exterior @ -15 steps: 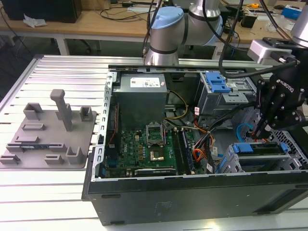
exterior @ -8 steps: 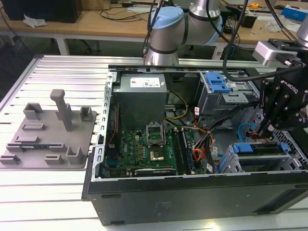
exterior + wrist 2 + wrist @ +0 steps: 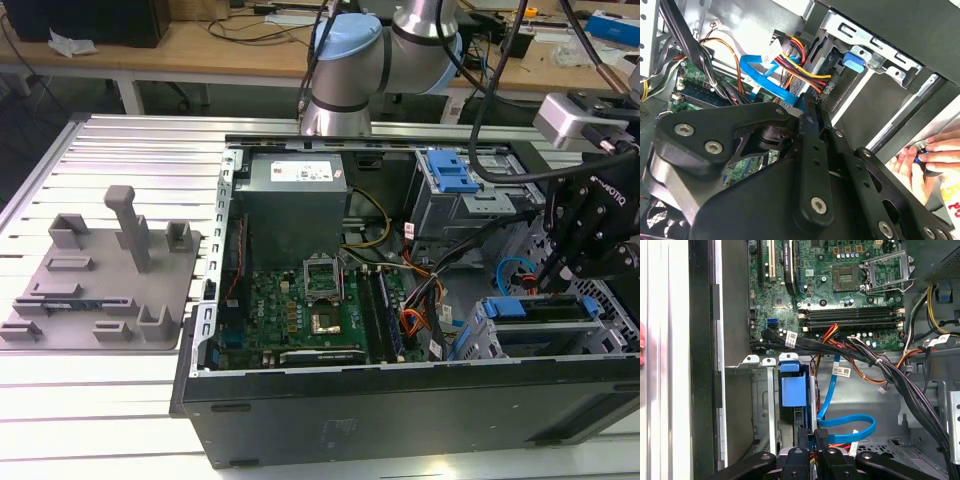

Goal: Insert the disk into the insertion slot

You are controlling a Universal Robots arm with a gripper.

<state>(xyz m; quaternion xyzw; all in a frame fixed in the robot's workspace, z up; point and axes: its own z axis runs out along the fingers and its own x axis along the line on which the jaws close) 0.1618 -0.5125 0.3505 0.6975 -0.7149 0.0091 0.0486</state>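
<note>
In the exterior view, one open computer case (image 3: 400,400) lies on a slatted metal worktop (image 3: 120,160), with one grey fixture plate (image 3: 100,280) beside it toward the exterior view's left. Inside the case sit one green motherboard (image 3: 300,310), one grey power supply (image 3: 295,200), and two drive cages. The taller silver cage (image 3: 450,205) carries a blue clip (image 3: 450,172). The insertion slot (image 3: 540,335) stands near the case's front wall, at the exterior view's right. The disk (image 3: 545,307) shows there as a dark slab edged in bright blue, resting at the top of that cage. The tool (image 3: 553,278) hangs directly over it, its black body cut off by the frame edge. Whether its fingers are apart or pressed on the disk cannot be told here.

In the second wrist view, the tool's black linkages (image 3: 810,165) cover the lower half, hiding the disk's face. One blue flat cable (image 3: 767,80) and a bundle of red, yellow and orange wires (image 3: 800,62) lie beyond. A person's hand (image 3: 930,157) appears past the case wall, partly cut off.

In the first wrist view, the disk's blue carrier tab (image 3: 792,385) stands in the grey cage mouth (image 3: 762,405), its silver face out of sight. The fingertips (image 3: 812,437) are close together below its blue tab, though the actual contact stays unclear.
</note>
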